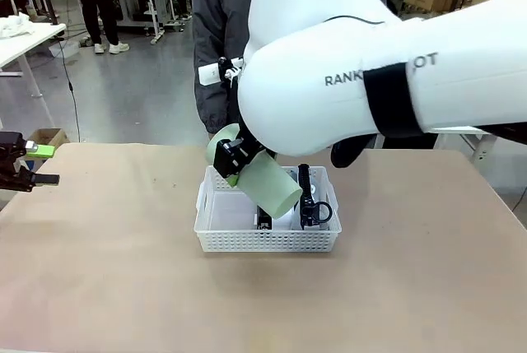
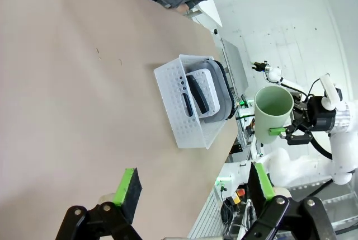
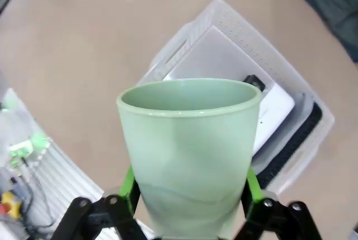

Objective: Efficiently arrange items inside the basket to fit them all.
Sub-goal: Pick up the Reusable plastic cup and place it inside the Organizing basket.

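Right hand (image 3: 187, 212) grips pale green cup (image 3: 190, 150), tilted above white basket (image 1: 268, 238) mid-tabletop; left hand (image 2: 196, 189) wide open nr left edge.

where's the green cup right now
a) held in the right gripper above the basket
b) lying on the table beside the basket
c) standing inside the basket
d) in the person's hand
a: the right gripper clamps the pale green cup between its green pads, in the air over the white basket.
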